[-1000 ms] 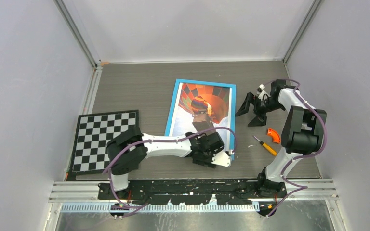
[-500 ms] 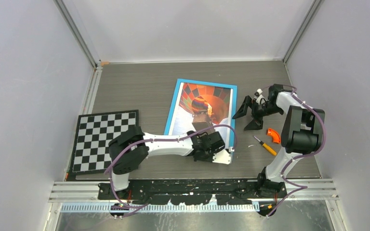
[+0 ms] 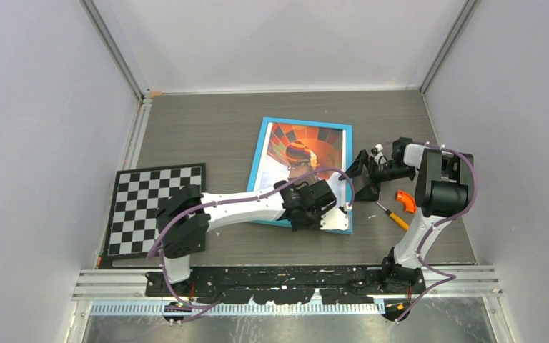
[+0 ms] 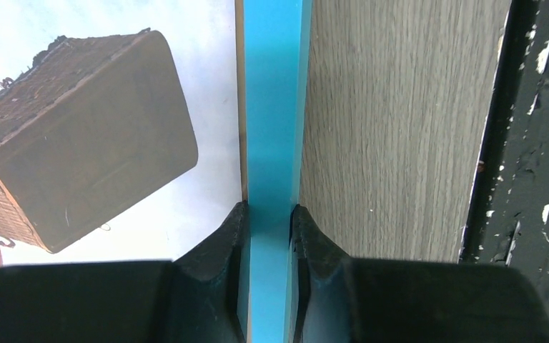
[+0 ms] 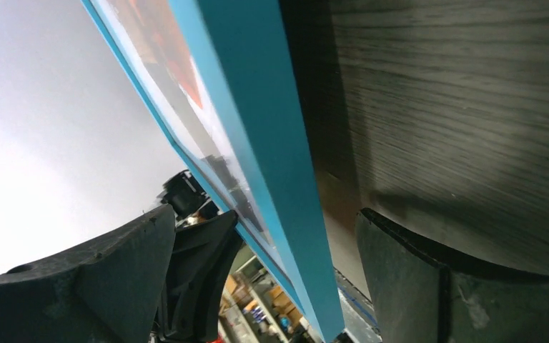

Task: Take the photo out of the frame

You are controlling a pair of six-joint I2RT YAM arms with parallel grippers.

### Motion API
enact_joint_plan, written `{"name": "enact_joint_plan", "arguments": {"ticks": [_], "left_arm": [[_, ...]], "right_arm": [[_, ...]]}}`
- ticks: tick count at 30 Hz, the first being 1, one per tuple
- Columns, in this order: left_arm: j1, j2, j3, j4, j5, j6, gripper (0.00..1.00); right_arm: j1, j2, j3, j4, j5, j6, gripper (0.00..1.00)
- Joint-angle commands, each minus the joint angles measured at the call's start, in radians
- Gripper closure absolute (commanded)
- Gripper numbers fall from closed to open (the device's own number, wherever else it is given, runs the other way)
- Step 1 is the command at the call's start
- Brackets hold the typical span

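Rectangular picture frame with thin bright-blue border point(image 3: 257, 161), at the middle of the grey wood-grain tabletop point(image 3: 207, 136), is pinched at its near edge by left gripper point(image 4: 269, 214), presumably for tilting. Right gripper point(image 5: 261, 221) is spread astride the right edge, not closed. Hot-air-balloon photo point(image 3: 307, 146) is seated inside, face up.

One frame point(image 3: 255, 171), one photo point(image 3: 309, 147), one checkerboard point(image 3: 150, 204), one screwdriver point(image 3: 397, 221).

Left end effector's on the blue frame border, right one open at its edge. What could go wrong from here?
1. The left end effector pinches only the thin blue border of the frame, near the middle of one edge; a frame this large could pivot or slip out.
2. The right end effector straddles the frame's right edge with its jaws open; closing off-centre might shove the frame.
3. The screwdriver lies close by and could get knocked.
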Motion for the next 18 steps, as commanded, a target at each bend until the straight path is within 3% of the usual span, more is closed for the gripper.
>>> {"name": "enact_joint_plan", "arguments": {"ticks": [1, 10, 18], "left_arm": [[0.012, -0.082, 0.078, 0.017, 0.014, -0.044, 1.00], [0.027, -0.104, 0.079, 0.047, 0.068, -0.094, 1.00], [0.055, -0.108, 0.098, 0.065, 0.146, -0.151, 1.00]], "right_arm": [[0.003, 0.026, -0.033, 0.096, -0.130, 0.067, 0.02], [0.027, 0.059, -0.109, 0.344, -0.257, 0.238, 0.14], [0.037, 0.073, -0.132, 0.374, -0.293, 0.253, 0.34]]}}
